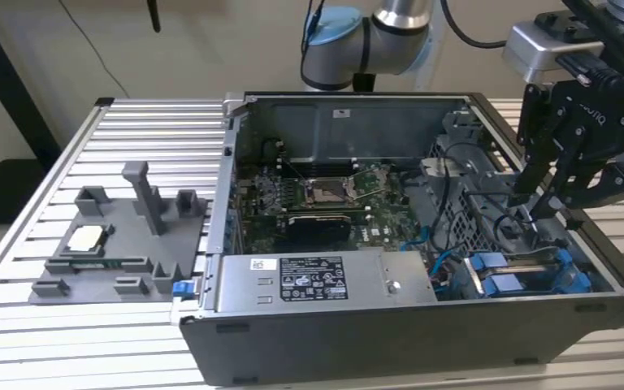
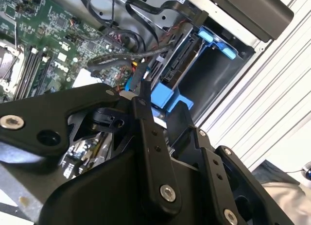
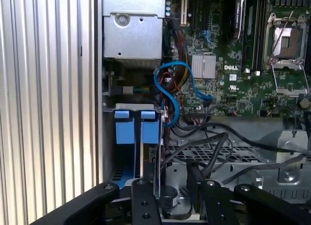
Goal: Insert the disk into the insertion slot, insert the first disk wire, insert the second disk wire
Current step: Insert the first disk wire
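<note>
My gripper (image 1: 539,203) hangs inside the open computer case, at the exterior view's right, just above the insertion slot (image 1: 529,276). Its fingers stand apart, and I see nothing between them in both wrist views (image 3: 172,186) (image 2: 160,103). Blue carrier plastic (image 3: 138,128) sits in the dark bay (image 3: 133,159), so the disk appears seated; its silver face is hidden. A blue wire (image 3: 172,84) loops from the bay's side toward the motherboard. Black wires (image 2: 116,57) lie loose beside the bay, near one fingertip (image 2: 142,89).
The grey labelled power-supply box (image 1: 323,280) fills the case's front beside the bay. The green motherboard (image 1: 312,195) lies behind it. A grey fixture tray (image 1: 117,244) sits on the slatted table (image 1: 30,203) at the exterior view's left. A perforated metal cage (image 3: 233,157) is under the cables.
</note>
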`<action>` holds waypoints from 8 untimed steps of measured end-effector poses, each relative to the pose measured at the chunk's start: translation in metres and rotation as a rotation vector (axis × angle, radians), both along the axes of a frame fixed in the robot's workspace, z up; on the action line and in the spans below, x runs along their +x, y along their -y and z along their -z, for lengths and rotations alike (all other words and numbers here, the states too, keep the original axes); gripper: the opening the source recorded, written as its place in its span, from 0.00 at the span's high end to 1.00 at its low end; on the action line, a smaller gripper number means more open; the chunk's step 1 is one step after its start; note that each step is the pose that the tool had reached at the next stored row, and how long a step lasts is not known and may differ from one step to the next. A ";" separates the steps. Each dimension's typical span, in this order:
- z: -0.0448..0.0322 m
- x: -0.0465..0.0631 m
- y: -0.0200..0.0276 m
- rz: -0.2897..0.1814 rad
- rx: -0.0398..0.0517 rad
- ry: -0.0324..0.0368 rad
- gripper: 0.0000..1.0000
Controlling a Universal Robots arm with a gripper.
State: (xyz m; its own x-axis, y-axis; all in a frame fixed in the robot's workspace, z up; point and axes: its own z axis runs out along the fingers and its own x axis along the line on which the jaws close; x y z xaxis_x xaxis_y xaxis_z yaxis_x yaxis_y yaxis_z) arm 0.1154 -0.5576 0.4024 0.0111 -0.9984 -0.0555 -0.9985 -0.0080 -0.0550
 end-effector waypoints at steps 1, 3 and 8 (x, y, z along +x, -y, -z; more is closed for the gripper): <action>0.0006 0.000 -0.0016 0.000 0.0009 0.0017 0.59; 0.0013 0.000 -0.0062 0.000 0.0021 0.0044 0.59; 0.0068 0.000 -0.0099 0.000 0.0035 0.0161 0.59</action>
